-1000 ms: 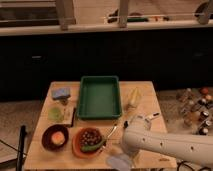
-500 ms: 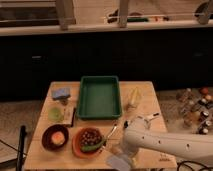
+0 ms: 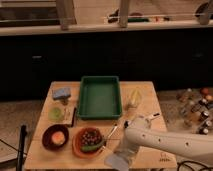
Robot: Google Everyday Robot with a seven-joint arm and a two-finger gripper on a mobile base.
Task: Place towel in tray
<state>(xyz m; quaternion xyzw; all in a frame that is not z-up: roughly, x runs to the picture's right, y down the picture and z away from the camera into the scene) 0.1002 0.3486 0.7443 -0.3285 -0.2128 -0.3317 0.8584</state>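
The towel (image 3: 115,162) lies at the near edge of the desk (image 3: 50,157) beneath the pincer (image 3: 124,151), grip state impossible to tell, so lifting it into the far green tray (image 3: 100,96) remains.

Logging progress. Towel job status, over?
Gripper at front edge of table, at towel. Towel not in tray. Fruit plate beside the path.

one high camera faces table (image 3: 148,102) (gripper (image 3: 125,150) nearest).

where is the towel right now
In the camera view the towel lies at the front edge of the table, right of the orange plate, beneath the gripper, outside the green tray.
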